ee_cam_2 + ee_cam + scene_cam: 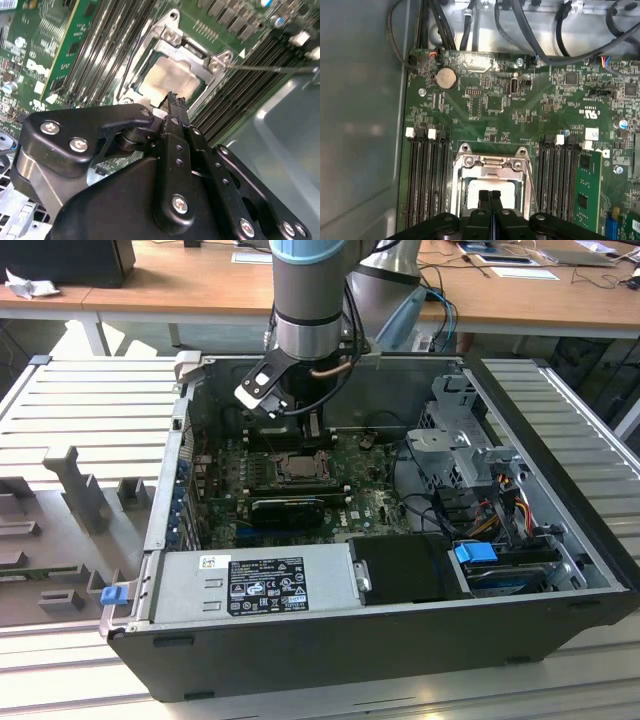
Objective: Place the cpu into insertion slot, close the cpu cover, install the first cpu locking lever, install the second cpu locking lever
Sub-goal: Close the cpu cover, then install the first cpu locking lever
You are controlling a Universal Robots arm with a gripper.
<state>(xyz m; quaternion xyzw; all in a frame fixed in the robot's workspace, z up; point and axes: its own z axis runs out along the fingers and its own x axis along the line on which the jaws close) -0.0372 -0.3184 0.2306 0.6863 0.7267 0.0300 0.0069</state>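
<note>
Claw (490, 196): fingers are pressed together, nothing is gripped, and the tips are held just above the chip (475, 192). Chip: seated in the socket (492, 161) on the green board (495, 105), framed by the cover (521, 185) laid flat over it.

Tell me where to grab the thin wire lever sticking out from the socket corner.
Take the lever on its straight free stretch, away from the socket corner where it seems pinned. Come from above, closing across the rod: it is thin and lies over the memory slots, so a side approach looks blocked.
</note>
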